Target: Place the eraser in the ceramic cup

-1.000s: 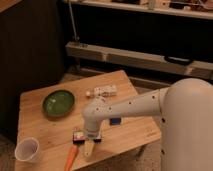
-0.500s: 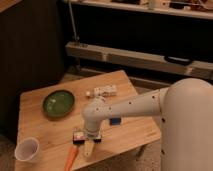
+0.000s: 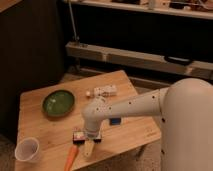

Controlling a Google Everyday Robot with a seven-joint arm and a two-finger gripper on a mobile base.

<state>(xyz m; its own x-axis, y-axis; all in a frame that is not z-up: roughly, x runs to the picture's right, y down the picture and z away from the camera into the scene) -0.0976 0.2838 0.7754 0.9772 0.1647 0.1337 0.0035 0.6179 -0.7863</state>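
Note:
The eraser (image 3: 79, 135), a small dark block with a pinkish face, lies on the wooden table (image 3: 40, 125) near the front edge. My gripper (image 3: 89, 145) points down right over its middle, at table level. I cannot tell whether it touches the eraser. The ceramic cup (image 3: 27, 149), whitish with a round rim, stands upright at the table's front left corner, well to the left of the gripper and the eraser.
A green bowl (image 3: 58, 103) sits at the back left. A small white bottle (image 3: 105, 91) lies at the back middle. A blue object (image 3: 115, 120) lies under my arm. An orange stick-like object (image 3: 71, 156) lies at the front edge, just left of the gripper.

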